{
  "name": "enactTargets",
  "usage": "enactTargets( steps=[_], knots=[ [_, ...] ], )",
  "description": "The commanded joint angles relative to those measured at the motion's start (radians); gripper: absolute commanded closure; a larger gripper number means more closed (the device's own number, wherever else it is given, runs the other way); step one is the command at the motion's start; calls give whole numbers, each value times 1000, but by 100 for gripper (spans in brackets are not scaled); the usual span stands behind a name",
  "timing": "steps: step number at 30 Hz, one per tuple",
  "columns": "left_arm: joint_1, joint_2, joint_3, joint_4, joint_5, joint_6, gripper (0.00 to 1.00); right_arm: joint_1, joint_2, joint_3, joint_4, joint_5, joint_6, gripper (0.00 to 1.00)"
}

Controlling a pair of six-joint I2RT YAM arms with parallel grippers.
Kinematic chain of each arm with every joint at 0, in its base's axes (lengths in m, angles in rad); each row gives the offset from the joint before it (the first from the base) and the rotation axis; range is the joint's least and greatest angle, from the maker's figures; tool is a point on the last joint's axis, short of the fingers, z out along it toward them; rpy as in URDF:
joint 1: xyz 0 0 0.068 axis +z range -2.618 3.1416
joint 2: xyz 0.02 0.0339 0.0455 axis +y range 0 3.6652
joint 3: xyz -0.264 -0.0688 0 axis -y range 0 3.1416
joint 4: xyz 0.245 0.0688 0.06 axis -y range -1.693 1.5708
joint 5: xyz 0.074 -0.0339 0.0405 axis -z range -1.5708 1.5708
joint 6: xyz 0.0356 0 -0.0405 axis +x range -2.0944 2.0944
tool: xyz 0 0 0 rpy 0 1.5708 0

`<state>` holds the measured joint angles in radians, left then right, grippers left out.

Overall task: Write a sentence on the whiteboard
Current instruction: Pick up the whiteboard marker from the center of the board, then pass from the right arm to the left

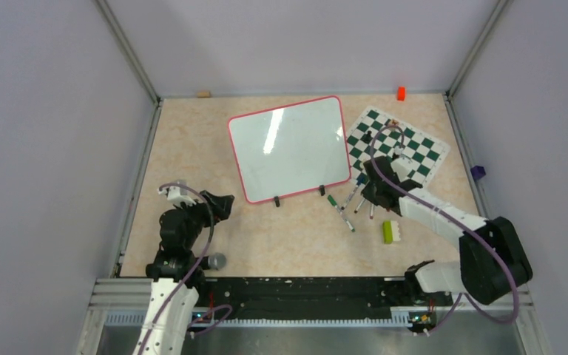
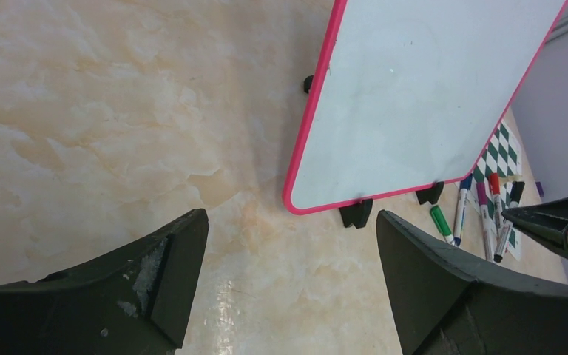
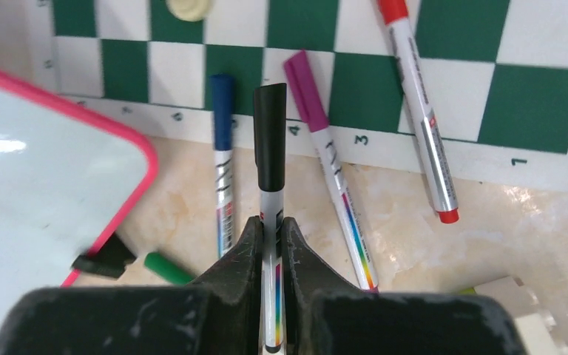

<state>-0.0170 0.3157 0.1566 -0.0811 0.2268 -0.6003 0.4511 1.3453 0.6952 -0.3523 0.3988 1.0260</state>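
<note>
Black marker barrel partly hidden within right tool

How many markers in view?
5: black marker between the right fingers; blue and purple either side; red farther right, partly on the chess mat; green beside the whiteboard.

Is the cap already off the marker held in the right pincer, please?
No, the black cap sits on the marker that the right pincer grips.

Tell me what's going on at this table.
The right hand is shut on a black-capped white marker pen among other loose pens at the edge of the green-and-white checkered chess mat. The left hand is open above the beige marbled tabletop. The glossy white, pink-rimmed whiteboard is blank: nothing written yet.
</note>
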Motion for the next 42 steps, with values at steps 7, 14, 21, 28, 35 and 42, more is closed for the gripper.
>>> enactTargets(
  steps=[7, 14, 21, 28, 35, 42],
  knots=[
    [-15, 12, -62, 388, 463, -147, 18, 10, -243, 69, 126, -671, -649, 100],
    [-188, 83, 24, 449, 390, -327, 24, 11, -357, 33, 183, -1023, -762, 100],
    [-551, 454, 326, 284, 190, -349, 24, 12, -351, 42, 203, -1158, -752, 100],
    [-612, 711, 409, 424, 224, -433, 25, 16, -341, 6, 270, -1233, -701, 100],
    [-618, 848, 462, 524, 288, -424, 21, 32, -268, 43, 253, -1276, -720, 100],
    [-619, 869, 450, 608, 311, -396, 18, 60, -158, 91, 240, -1289, -747, 100]
  ],
)
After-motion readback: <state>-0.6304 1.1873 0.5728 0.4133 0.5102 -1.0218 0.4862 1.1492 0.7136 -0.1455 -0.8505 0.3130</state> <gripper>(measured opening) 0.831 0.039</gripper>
